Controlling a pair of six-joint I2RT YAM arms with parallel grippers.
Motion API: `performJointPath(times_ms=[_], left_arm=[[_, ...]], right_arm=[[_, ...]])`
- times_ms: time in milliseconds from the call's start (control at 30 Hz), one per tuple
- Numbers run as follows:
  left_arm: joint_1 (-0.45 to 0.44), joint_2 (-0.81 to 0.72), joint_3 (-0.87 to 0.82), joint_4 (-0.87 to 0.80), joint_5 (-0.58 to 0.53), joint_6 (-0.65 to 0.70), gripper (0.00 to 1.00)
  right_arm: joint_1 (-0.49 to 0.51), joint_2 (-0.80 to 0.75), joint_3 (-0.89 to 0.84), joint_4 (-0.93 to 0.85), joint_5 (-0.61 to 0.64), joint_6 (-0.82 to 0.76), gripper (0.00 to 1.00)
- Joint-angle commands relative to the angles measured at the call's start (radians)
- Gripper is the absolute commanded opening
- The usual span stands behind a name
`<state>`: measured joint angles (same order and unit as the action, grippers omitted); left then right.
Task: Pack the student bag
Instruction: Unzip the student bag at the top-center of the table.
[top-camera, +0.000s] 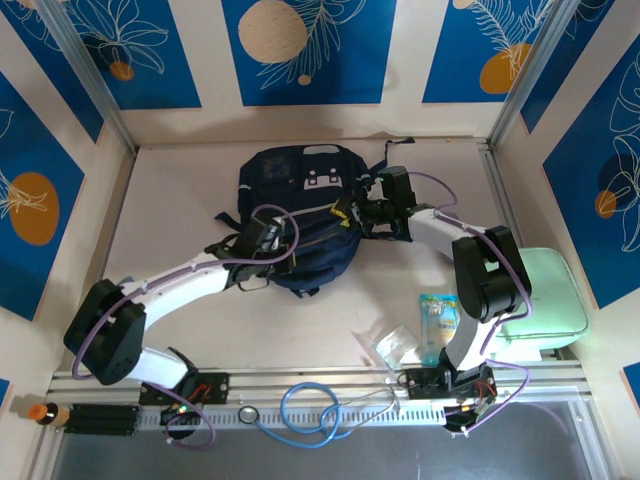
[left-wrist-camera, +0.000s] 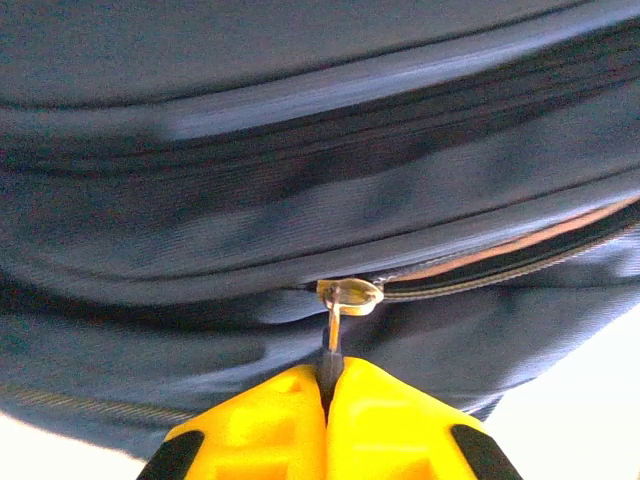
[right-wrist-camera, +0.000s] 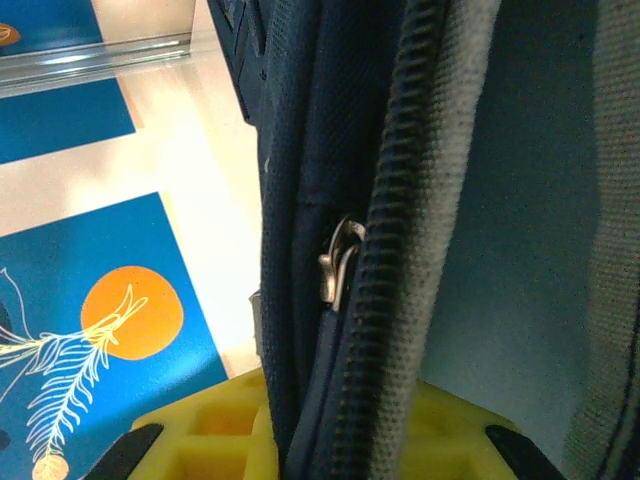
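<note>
**Zip in hand, nothing packed yet**

Student bag (top-camera: 288, 192) first: it lies flat at the middle of the table (top-camera: 180, 200), toward the far wall, with its grey-white patch at the far end. I judge the task to be at its opening stage, since I am working on the bag itself and not on anything that goes in it.

The mint green case (top-camera: 545, 290) sits at the right edge, well apart from the bag. Nearer my right base lie a printed packet (top-camera: 438, 322) and, just beside it, a clear plastic pouch (top-camera: 392, 345). All three are outside the bag, so as far as I can see the packing proper is all left to do.

My right gripper (top-camera: 372, 213) is at the bag's right side. Its wrist view shows fabric and a line of zip teeth running down between the yellow fingers, so I take it to be clenched on the bag's edge, bracing it.

My left gripper (top-camera: 262, 240) is at the bag's left side, clamped tight on the zip pull (left-wrist-camera: 331, 345). To the right of the slider a thin pale gap shows. That compartment looks barely parted, and I cannot tell how far it runs.
</note>
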<state>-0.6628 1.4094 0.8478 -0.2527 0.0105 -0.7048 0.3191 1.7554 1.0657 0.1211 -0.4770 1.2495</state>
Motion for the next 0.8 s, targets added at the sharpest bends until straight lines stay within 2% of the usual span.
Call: performJointPath(times_ms=[0, 100, 200, 233, 300, 400, 600, 767], left_arm=[[0.022, -0.058, -0.007, -0.105, -0.114, 0.034, 0.0], [0.023, -0.064, 0.013, -0.149, -0.159, 0.072, 0.0], [0.023, -0.063, 0.03, -0.145, -0.172, 0.111, 0.0], [0.022, -0.062, 0.035, -0.129, -0.162, 0.125, 0.0], [0.019, -0.059, 0.048, -0.078, -0.117, 0.163, 0.0], [0.005, -0.045, 0.066, -0.005, -0.041, 0.202, 0.0], [-0.037, 0.027, 0.116, 0.057, 0.08, 0.223, 0.0], [-0.068, 0.086, 0.171, 0.084, 0.13, 0.22, 0.0]], right_arm=[[-0.041, -0.055, -0.026, 0.068, 0.002, -0.032, 0.07], [-0.047, -0.056, -0.047, 0.103, 0.005, -0.023, 0.08], [-0.045, -0.064, -0.072, 0.135, 0.007, -0.009, 0.13], [-0.042, -0.068, -0.078, 0.142, 0.005, -0.002, 0.17], [-0.025, -0.081, -0.092, 0.154, 0.01, 0.016, 0.32], [0.017, -0.112, -0.102, 0.122, 0.036, 0.045, 0.43], [0.088, -0.172, -0.119, -0.032, 0.183, 0.104, 0.47], [0.097, -0.168, -0.124, -0.062, 0.226, 0.138, 0.47]])
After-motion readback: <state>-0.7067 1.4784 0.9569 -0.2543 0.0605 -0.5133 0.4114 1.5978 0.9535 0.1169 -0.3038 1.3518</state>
